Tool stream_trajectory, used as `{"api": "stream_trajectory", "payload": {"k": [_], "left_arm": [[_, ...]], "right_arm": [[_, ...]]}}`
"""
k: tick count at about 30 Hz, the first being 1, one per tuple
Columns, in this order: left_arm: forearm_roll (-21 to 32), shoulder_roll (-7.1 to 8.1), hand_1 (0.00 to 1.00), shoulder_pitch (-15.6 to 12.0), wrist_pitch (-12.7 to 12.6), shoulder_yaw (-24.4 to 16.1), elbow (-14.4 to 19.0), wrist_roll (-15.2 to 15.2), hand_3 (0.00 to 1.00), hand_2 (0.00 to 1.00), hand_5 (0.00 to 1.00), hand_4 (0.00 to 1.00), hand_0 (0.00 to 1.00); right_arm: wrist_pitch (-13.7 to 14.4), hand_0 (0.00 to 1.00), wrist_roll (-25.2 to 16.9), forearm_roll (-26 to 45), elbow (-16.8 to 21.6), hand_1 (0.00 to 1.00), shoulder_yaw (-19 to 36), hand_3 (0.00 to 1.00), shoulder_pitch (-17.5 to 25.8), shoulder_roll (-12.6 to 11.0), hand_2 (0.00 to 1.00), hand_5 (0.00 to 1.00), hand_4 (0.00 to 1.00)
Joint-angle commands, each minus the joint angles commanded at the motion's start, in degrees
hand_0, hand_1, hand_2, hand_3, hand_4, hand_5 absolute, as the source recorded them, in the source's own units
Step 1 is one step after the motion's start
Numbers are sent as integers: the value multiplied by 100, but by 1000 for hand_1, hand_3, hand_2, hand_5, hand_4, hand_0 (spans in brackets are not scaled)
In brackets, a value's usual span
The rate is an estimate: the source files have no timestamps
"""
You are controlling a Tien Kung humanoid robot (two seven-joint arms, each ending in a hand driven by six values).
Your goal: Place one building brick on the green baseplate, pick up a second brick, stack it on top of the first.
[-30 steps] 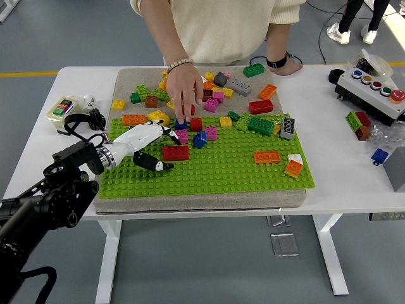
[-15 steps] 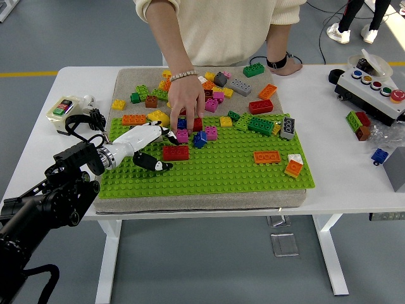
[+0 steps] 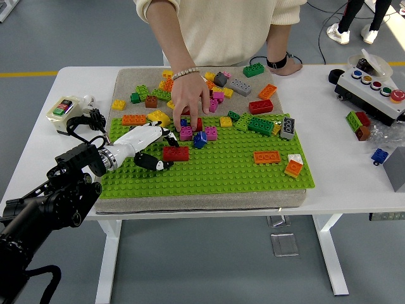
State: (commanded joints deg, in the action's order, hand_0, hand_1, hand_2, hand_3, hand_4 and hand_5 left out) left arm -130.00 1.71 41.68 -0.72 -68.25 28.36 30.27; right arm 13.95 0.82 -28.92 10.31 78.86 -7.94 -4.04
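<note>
Nearest, at the left, the left hand (image 3: 147, 147) reaching in over the near-left part of the green baseplate (image 3: 221, 174), white fingers (image 3: 155, 166) spread loosely and gripping nothing; thumb side up toward the yellow piece (image 3: 158, 116), lower fingers curling just left of the red brick (image 3: 176, 153). Right arm nowhere in view

Red brick lying flat on the studs, just beside those fingertips, apart from them as far as can be told. Likely hard moulded plastic: light, stiff, not fragile, but smooth-sided and so prone to slip out of a loose pinch. Best held across the two long side walls, thumb on one and a finger or two opposite, leaving the studded top and hollow underside free for pressing on. Probably already seated on the plate, so a straight upward pull or a slight rock may be needed to free it

A little farther, a pink brick (image 3: 186, 133), a blue brick (image 3: 200, 139) tilted on its edge and another pink one (image 3: 211, 132) clustered near the baseplate's far-left middle. To the right, an orange brick (image 3: 267, 156) flat on the plate, well apart from the hand

Farther still, a person's hand (image 3: 190, 98) reaching down from the far side, fingertips among the small bricks at the plate's far edge; whether gripping one cannot be told. Beyond, loose bricks scattered on the grey mat (image 3: 126, 79) over the white tabletop (image 3: 354, 177)
</note>
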Motion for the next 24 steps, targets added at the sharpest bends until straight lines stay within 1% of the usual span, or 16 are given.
{"api": "stream_trajectory", "payload": {"k": [4, 5, 10, 11, 16, 17, 18, 22, 23, 24], "left_arm": [[0, -7, 785, -7, -20, 7, -20, -11, 581, 615, 150, 769, 998], [0, -9, 782, -10, -29, 9, -20, -11, 568, 609, 138, 740, 998], [0, -17, 782, -19, -128, 6, 10, -4, 568, 609, 138, 740, 998], [0, -16, 762, -24, -156, 2, 26, -1, 561, 600, 102, 708, 998], [0, -16, 762, -37, -253, -14, 55, 11, 561, 600, 102, 708, 998], [0, -14, 748, -41, -270, -14, 62, 13, 554, 595, 77, 686, 998], [0, -12, 748, -45, -282, -15, 67, 13, 554, 595, 77, 686, 998], [0, 13, 748, -66, -292, -21, 112, 12, 554, 595, 77, 686, 998], [0, 18, 719, -73, -287, -22, 132, 11, 549, 590, 72, 673, 992], [0, 26, 719, -85, -277, -23, 170, 10, 549, 590, 72, 673, 992]], "right_arm": [[-3, 742, 1, -2, 0, 668, -5, 595, 1, 0, 717, 495, 916], [-6, 742, 1, -3, 0, 668, -7, 595, 3, 2, 717, 493, 916], [-8, 742, -3, 1, 0, 668, -2, 595, -5, 4, 717, 493, 916], [-9, 742, -4, 1, 0, 668, 2, 595, -5, 3, 717, 494, 916], [-16, 742, -5, 2, 0, 668, 14, 595, -1, 6, 717, 494, 916], [-17, 742, -5, 1, 0, 668, 17, 595, -1, 6, 717, 492, 916], [-18, 742, -4, 0, 0, 668, 20, 595, -1, 6, 717, 492, 916], [-14, 742, -1, -8, 0, 668, 32, 595, 0, 0, 717, 492, 916], [-15, 742, 1, -10, 0, 668, 36, 595, 1, -1, 717, 492, 916], [-18, 742, 4, -13, 0, 668, 41, 595, 3, -2, 717, 492, 916]]}}
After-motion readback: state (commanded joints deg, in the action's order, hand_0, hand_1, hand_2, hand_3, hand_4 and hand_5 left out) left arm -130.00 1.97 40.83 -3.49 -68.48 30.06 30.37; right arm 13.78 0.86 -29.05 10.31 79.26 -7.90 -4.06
